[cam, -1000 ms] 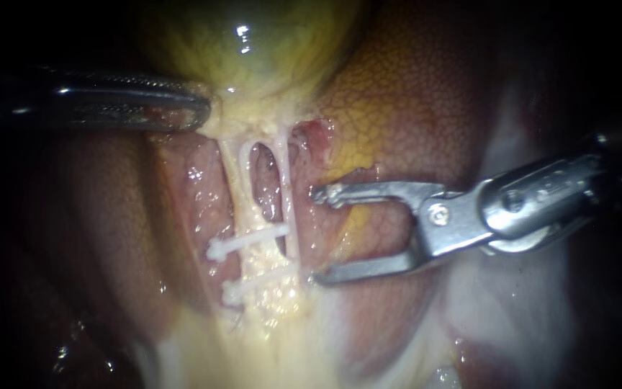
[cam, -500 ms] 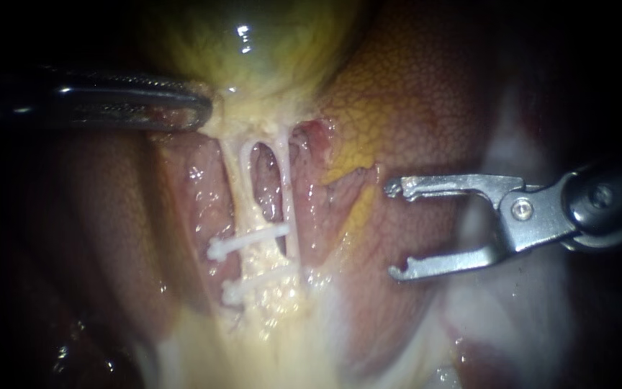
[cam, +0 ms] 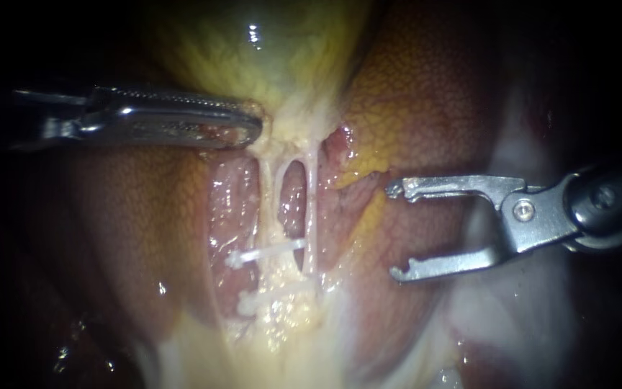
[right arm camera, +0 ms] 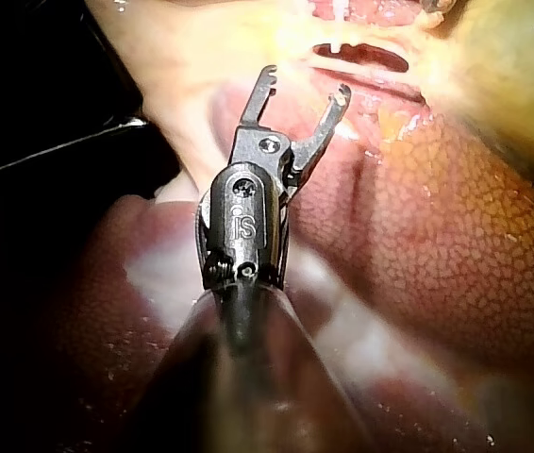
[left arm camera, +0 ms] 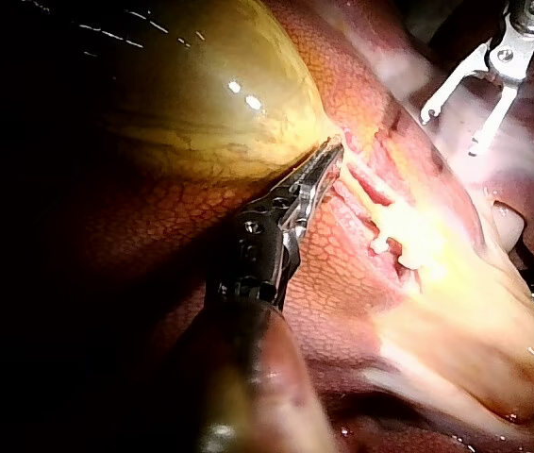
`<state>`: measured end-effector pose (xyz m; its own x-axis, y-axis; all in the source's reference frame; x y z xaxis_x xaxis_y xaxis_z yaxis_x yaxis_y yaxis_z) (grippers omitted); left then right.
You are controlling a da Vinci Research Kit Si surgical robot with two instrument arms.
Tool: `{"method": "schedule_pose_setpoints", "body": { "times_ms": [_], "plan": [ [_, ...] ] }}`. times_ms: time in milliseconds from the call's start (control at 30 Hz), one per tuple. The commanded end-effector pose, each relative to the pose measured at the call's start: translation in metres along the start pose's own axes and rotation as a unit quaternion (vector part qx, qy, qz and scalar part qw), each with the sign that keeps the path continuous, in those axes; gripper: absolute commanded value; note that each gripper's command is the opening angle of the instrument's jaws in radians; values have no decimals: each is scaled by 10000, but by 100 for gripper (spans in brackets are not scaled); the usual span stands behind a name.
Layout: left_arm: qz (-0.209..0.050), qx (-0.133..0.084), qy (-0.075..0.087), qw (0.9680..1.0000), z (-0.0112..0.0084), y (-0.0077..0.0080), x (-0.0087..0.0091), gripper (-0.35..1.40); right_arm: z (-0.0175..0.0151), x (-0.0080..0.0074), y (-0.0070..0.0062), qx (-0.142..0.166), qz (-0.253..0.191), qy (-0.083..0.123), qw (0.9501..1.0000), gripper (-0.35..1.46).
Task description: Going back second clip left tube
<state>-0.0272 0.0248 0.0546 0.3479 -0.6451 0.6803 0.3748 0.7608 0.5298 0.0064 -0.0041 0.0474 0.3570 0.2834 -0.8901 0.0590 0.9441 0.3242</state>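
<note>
1. the left instrument (cam: 253, 124) comes in from 9 o'clock, and its tip sits at about 11 o'clock from the centre of the endoscope view. its jaws are closed together on tissue at the neck of the gallbladder (cam: 253, 50), which fills the 12 o'clock part.
2. in the left wrist view the same left instrument (left arm camera: 328, 156) pinches the gallbladder (left arm camera: 201, 94) where it narrows, with the liver (left arm camera: 342, 274) beside it.
3. two pale tubes run from the gripped neck towards 6 o'clock, with a slit-like gap between them: the left tube (cam: 266, 194) and the right tube (cam: 312, 209).
4. the upper clip (cam: 264, 254) lies across the left tube just towards 6 o'clock from the gap. the lower clip (cam: 275, 295) lies a little further towards 6 o'clock, apart from the first. i cannot tell whether either clip also takes in the right tube.
5. the right instrument (cam: 396, 230) comes in from 3 o'clock. its jaws are spread wide and hold nothing, with the tips pointing towards 9 o'clock, clear of the tubes and over the liver (cam: 426, 94).
6. in the right wrist view the right instrument (right arm camera: 305, 83) has its jaws parted and empty, and the tubes' gap lies ahead of them.
7. the right instrument (left arm camera: 449, 134) also shows in the left wrist view, well apart from the left one.
</note>
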Motion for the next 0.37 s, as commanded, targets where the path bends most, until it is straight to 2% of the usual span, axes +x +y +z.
{"method": "schedule_pose_setpoints", "body": {
  "times_ms": [33,367],
  "plan": [
    [-1,10,-5,10000,0,1,0,-35,0,0,0,-1,1,2,10000,48],
    [-2,21,-4,10000,-3,1,-1,-35,1,0,0,-4,1,1,10000,48]
  ]
}}
